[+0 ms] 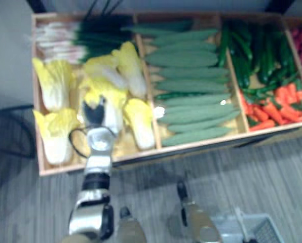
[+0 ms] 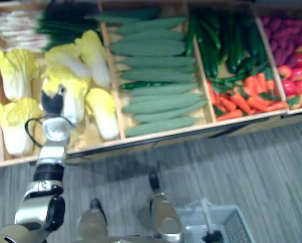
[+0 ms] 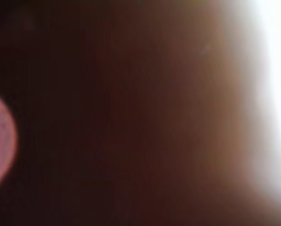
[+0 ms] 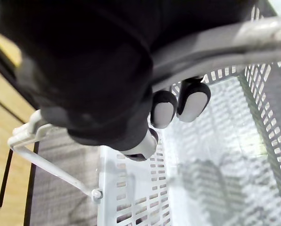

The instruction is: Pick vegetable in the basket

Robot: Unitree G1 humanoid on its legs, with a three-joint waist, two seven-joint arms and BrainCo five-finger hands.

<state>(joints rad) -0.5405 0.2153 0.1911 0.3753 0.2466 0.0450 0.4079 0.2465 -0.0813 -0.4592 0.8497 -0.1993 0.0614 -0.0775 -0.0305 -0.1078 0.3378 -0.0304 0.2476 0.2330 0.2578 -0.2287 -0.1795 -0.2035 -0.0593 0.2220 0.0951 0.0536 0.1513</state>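
The left hand (image 1: 95,114) is hanging over the near end of a napa cabbage (image 1: 110,90) in the crate's (image 1: 37,126) left compartment. The cabbage is lying near-to-far, extending beyond the fingers, and I cannot tell their spread. The right hand (image 4: 107,94) is gripping the basket handle (image 4: 225,42).

My left arm (image 1: 96,178) is a chain of rounded silver-grey shells broken by black bands, with a bright polished joint at the wrist and a dark round cap on the side of the elbow shell. It ends in my left hand (image 1: 95,112), which looks almost wholly dark under its cover. My right hand (image 4: 84,66) wears a matte black cover over its back and wrist, and its fingers (image 4: 163,112) show pale silver-grey oval pads, each rimmed in black.
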